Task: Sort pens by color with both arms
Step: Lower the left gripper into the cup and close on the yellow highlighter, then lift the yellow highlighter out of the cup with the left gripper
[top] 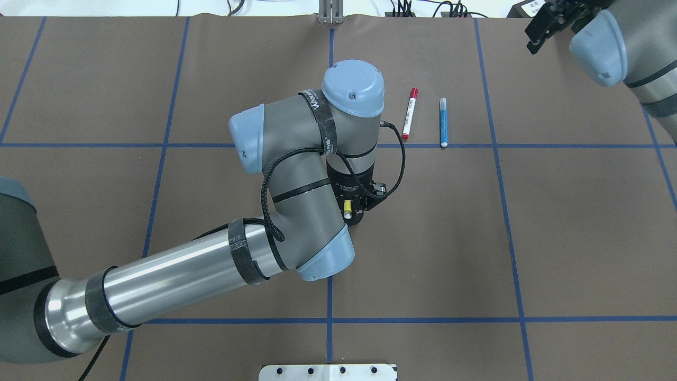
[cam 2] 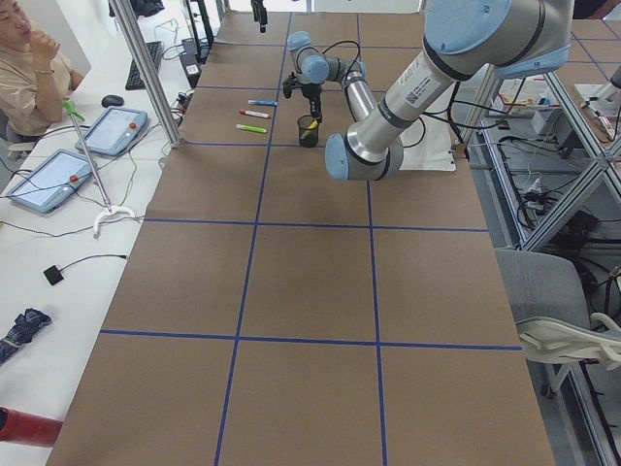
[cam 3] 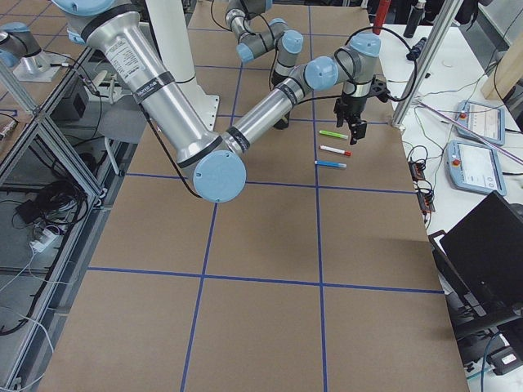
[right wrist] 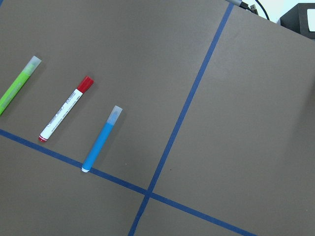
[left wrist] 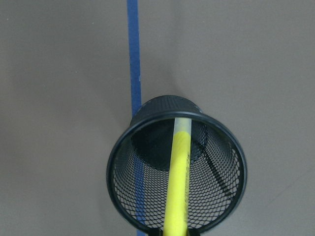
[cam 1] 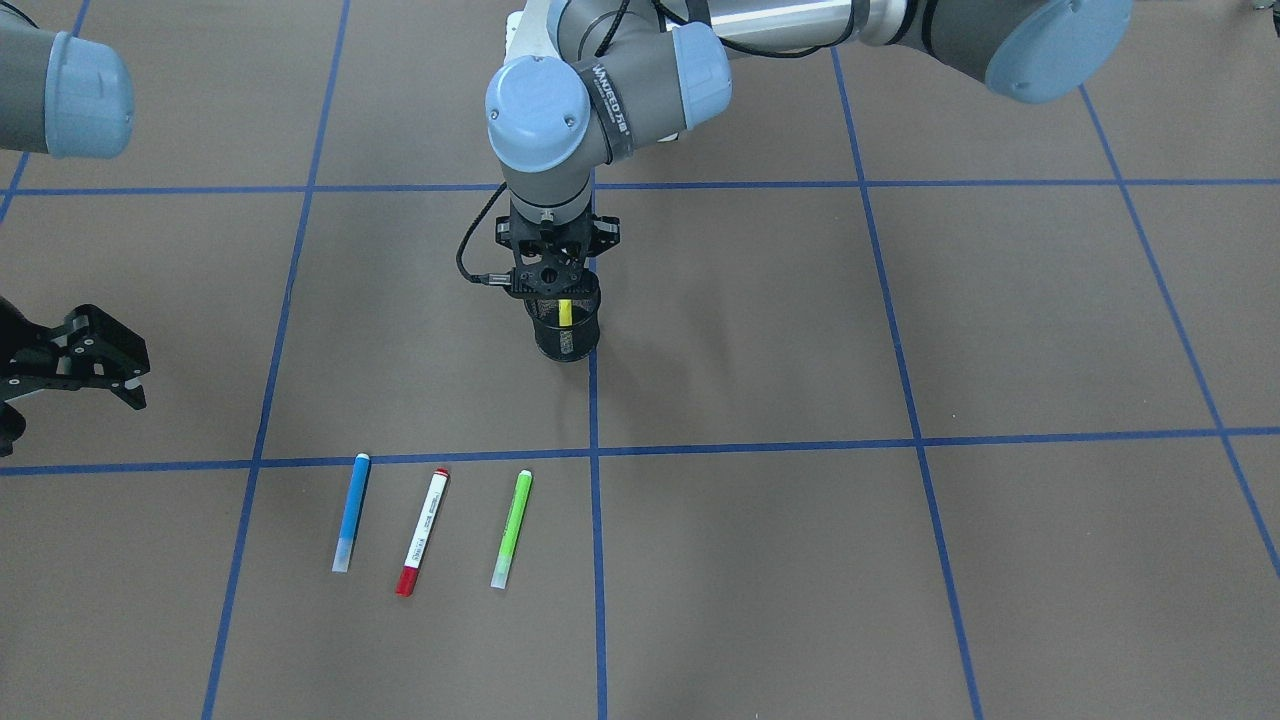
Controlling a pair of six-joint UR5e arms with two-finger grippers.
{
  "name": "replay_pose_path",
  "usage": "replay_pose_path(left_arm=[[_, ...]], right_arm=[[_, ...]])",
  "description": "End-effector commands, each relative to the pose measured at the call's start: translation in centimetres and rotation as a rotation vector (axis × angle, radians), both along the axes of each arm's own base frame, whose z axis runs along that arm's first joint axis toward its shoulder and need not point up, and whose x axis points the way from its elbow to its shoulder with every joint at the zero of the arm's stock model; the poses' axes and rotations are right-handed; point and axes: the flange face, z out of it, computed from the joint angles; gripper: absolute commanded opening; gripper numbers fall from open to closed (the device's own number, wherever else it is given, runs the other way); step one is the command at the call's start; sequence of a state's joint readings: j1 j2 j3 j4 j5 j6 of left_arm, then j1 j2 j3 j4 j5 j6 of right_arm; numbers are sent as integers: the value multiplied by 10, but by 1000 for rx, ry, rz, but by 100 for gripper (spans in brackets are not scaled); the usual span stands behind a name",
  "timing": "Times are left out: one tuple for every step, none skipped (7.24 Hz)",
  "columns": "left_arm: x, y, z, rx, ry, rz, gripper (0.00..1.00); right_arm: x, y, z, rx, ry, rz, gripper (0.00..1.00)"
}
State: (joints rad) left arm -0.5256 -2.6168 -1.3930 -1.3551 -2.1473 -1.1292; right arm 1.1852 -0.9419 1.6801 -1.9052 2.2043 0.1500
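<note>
Far left in the front-facing view: right pincer (cam 1: 128, 380), jaws spread wide and holding nothing, hanging above the brown table (cam 1: 800, 330) with its blue tape grid.

Off to its side, toward the other arm and well apart from it: three slim plastic pens lying flat in a near-parallel row. Nearest that pincer, the blue marker (cam 1: 351, 512) with a pale cap. Next, the white-barrelled marker (cam 1: 422, 532) with red ends. Farthest from it, the lime-green marker (cam 1: 512, 528) with a pale end (hidden under the arm in the overhead view).

Further right: left pincer (cam 1: 560, 290), pointing straight down over the round black mesh cup (cam 1: 565, 335). Directly beneath it, the yellow marker (cam 1: 565, 312), leaning inside the cup with its pale end toward the far wall. Clamped on that yellow barrel or standing clear of it? Clamped on it.

Probably light, stiff and smooth, and round enough to roll under a glancing touch. Best taken at mid-barrel, squarely from above, with the jaws across the length. Better to avoid the caps.
</note>
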Motion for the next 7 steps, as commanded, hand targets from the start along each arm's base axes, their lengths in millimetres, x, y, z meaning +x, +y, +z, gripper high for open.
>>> replay_pose_path(left_arm=[[-18, 1, -18, -27, 38, -27, 4], [-36, -2, -32, -8, 70, -45, 2], [-54, -2, -43, 12, 101, -59, 2], [-79, -5, -58, 37, 141, -82, 2], [-98, -3, -72, 61, 178, -97, 2], [-108, -3, -81, 47, 192, -144, 1], [-122, -1, -93, 100, 211, -196, 1]], right_arm=[[-1, 0, -2, -1, -1, 3, 100], [-1, 0, -2, -1, -1, 3, 100], [-2, 0, -3, 1, -3, 2, 100], [-2, 0, -3, 1, -3, 2, 100], [-2, 0, -3, 0, -4, 2, 100], [-3, 0, -3, 1, -3, 1, 100], [-3, 0, -3, 2, -3, 1, 100]])
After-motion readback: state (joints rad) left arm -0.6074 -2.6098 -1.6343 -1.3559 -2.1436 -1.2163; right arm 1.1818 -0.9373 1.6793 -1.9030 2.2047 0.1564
